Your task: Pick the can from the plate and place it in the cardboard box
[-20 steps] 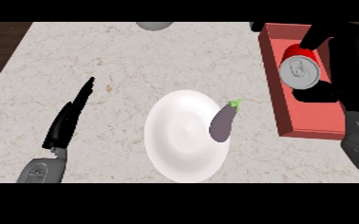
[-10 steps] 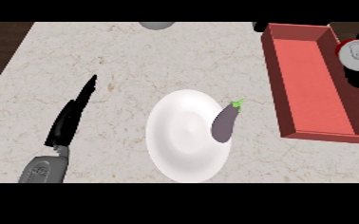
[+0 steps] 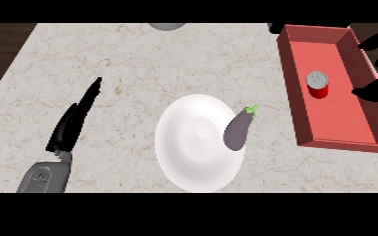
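Left hand (image 3: 70,123) resting lower left with fingers straight, white plate (image 3: 190,147) to its right, eggplant (image 3: 238,130) on the plate's right rim, cardboard box (image 3: 336,121) beyond, can (image 3: 317,84) upright inside, just left of right hand (image 3: 366,93), fingers spread, clear of can.

Open counter (image 3: 148,65) stretches left of the box (image 3: 289,80), beyond the plate (image 3: 188,150); an eggplant (image 3: 238,130) on the plate's right rim narrows the gap to the box, where the can (image 3: 317,84) stands mid-floor.
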